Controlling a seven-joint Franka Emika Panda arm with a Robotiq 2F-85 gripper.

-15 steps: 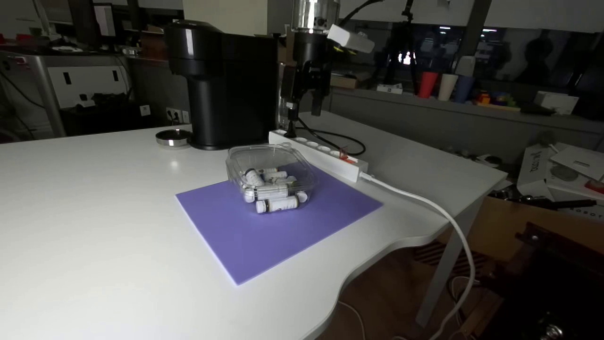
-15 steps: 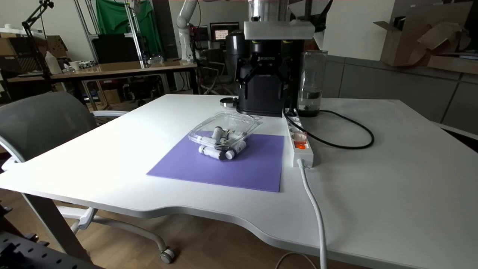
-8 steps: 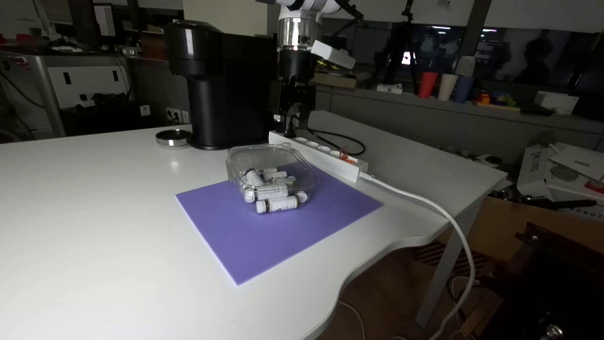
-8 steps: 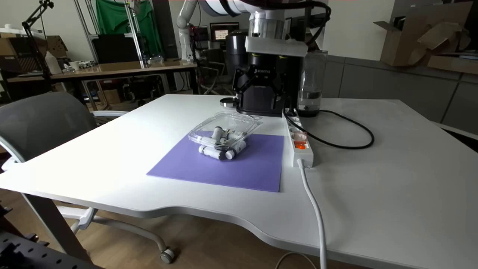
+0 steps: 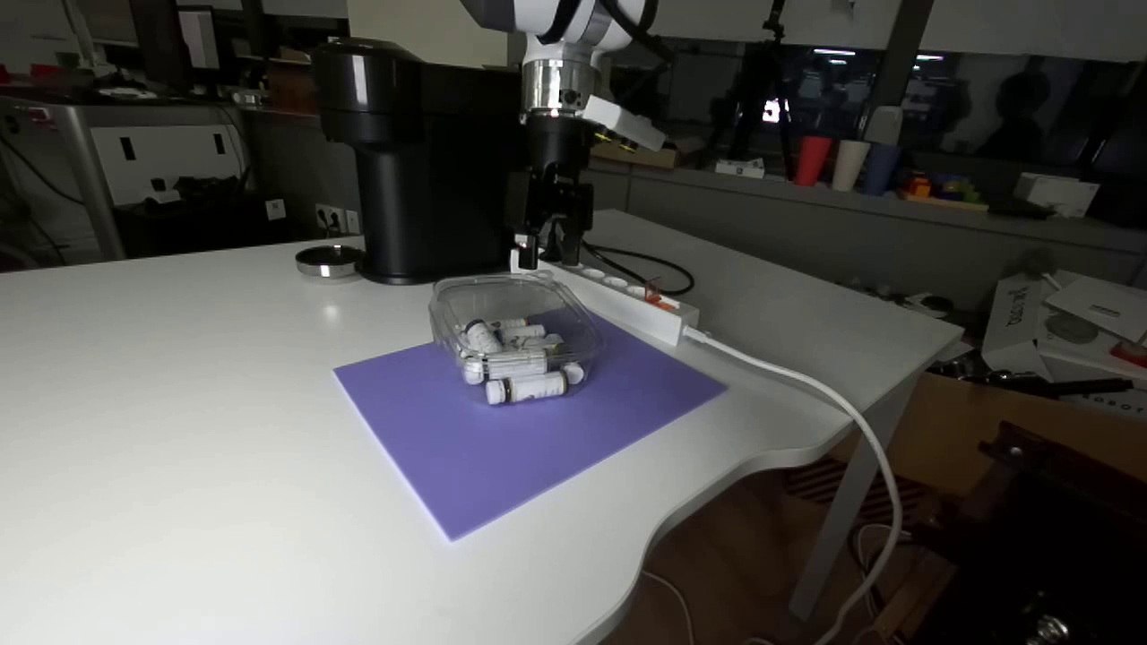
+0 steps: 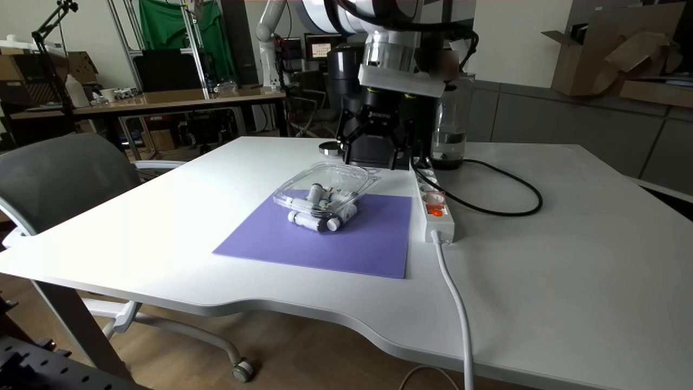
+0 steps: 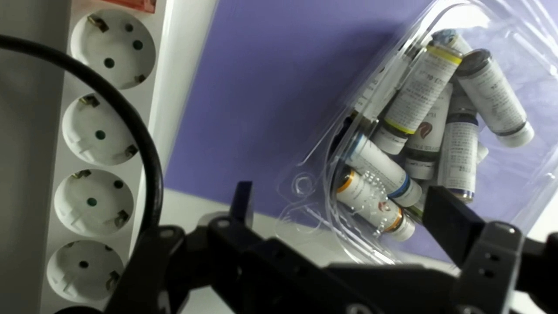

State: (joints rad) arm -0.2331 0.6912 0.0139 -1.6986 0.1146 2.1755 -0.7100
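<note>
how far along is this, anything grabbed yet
Not far along: the bottles lie in the tub. In hand: nothing; the gripper hangs near the tub and the strip, jaws apart. Left, probably: any grasp, as nothing is held. The cable crosses the strip, but whether it is plugged in can't be told.

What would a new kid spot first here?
Probably the bright purple mat on the white table, with a see-through box and jumbled little bottles at its far end. Next, the big black coffee machine behind them in both exterior views. The open gripper hangs close to the box.
</note>
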